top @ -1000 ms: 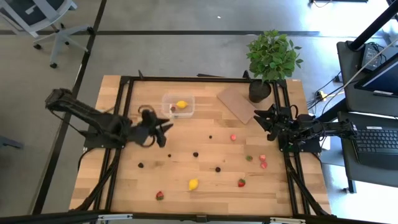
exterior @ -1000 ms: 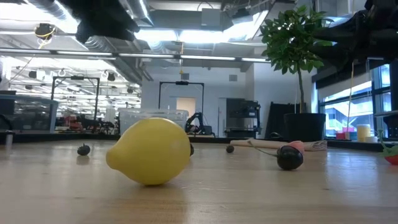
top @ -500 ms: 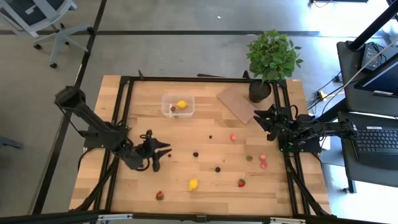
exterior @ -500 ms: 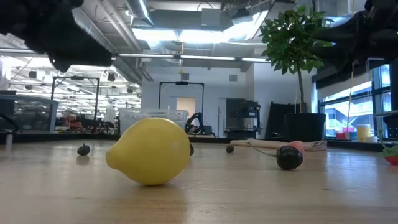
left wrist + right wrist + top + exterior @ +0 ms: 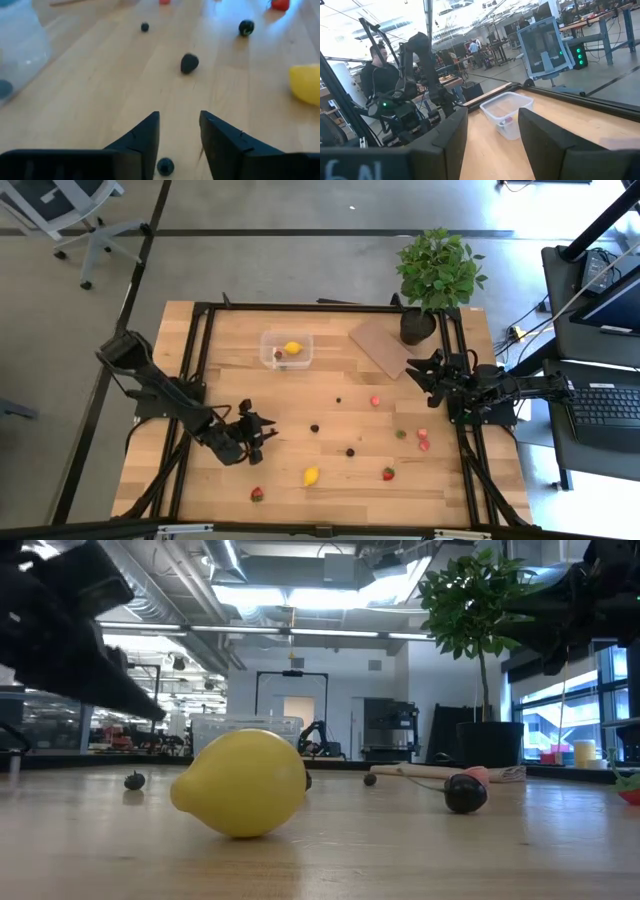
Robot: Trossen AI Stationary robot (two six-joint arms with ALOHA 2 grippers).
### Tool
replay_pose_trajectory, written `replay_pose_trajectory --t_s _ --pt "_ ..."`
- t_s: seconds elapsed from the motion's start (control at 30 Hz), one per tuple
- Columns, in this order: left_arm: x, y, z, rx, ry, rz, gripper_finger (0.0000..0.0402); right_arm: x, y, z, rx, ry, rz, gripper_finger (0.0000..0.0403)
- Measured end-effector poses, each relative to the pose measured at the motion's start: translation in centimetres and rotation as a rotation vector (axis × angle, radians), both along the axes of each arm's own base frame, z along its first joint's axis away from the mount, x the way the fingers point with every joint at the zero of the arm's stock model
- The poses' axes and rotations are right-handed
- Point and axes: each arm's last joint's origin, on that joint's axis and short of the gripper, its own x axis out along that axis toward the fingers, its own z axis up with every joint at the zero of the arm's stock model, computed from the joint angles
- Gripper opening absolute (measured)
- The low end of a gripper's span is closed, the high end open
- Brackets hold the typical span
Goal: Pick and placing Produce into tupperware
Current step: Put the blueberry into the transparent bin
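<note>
The clear tupperware [image 5: 287,350] stands at the table's far middle with a yellow lemon [image 5: 292,348] and a dark piece inside. Loose produce lies on the wood: a lemon [image 5: 311,476], strawberries [image 5: 388,473] [image 5: 257,494], dark berries [image 5: 314,427] [image 5: 350,451]. My left gripper [image 5: 266,432] is low over the near left of the table, open. A small dark berry [image 5: 165,166] sits on the wood between its fingers, apart from both. My right gripper [image 5: 420,370] waits open at the right edge, facing the tupperware [image 5: 507,112].
A potted plant [image 5: 438,275] and a flat brown board [image 5: 382,345] occupy the far right corner. Black frame rails [image 5: 200,380] run along the table's sides. More berries [image 5: 189,63] [image 5: 246,27] lie ahead of the left gripper. People stand in the room beyond.
My left gripper has left the spot beside the tupperware, swung toward the table's near edge and dropped low over the wood, tipping downward. It now stands over a small dark berry. The produce has stayed where it was.
</note>
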Motion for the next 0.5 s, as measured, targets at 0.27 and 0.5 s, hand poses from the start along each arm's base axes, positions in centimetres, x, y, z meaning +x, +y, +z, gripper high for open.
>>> replay_pose_trajectory --t_s 0.27,0.5 --pt "0.1 -0.14 -1.2 -0.046 0.027 0.029 0.0182 0.0 0.0 0.01 -0.001 -0.001 0.0 0.0178" --pt "0.3 -0.31 -1.0 -0.07 0.005 0.019 0.0181 0.0 0.0 0.01 -0.002 0.0 0.0 0.0178"
